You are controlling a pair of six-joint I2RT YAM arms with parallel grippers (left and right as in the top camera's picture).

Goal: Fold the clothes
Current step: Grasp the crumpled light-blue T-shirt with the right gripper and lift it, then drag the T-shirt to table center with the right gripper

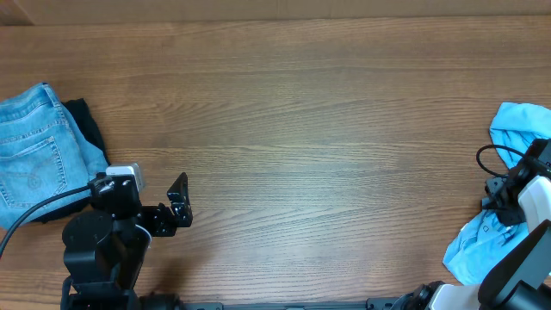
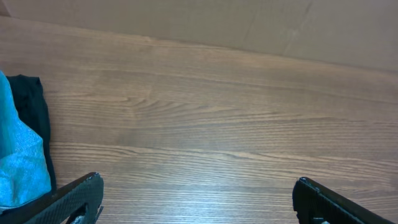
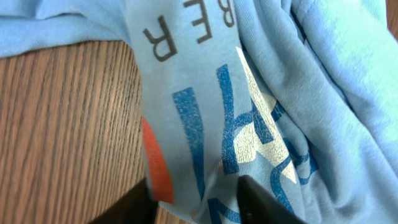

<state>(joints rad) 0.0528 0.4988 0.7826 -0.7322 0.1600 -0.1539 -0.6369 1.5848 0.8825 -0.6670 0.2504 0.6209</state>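
The light sky-blue T-shirt (image 1: pixel 520 126) lies bunched at the right edge of the table, partly under my right arm. In the right wrist view its chest lettering (image 3: pixel 249 130) in white, blue and orange-red fills the frame. My right gripper (image 3: pixel 196 208) has a fold of the T-shirt between its two fingers and is closing on it; in the overhead view it (image 1: pixel 504 202) sits over the middle of the shirt. My left gripper (image 1: pixel 179 205) is open and empty above bare wood at the front left, its fingers wide apart in the left wrist view (image 2: pixel 198 199).
Faded blue denim jeans (image 1: pixel 30 159) lie at the left edge with a black folded garment (image 1: pixel 86 125) beside them; both show at the left of the left wrist view, jeans (image 2: pixel 18 155) and black garment (image 2: pixel 31 106). The wooden table (image 1: pixel 310 129) stretches between the arms.
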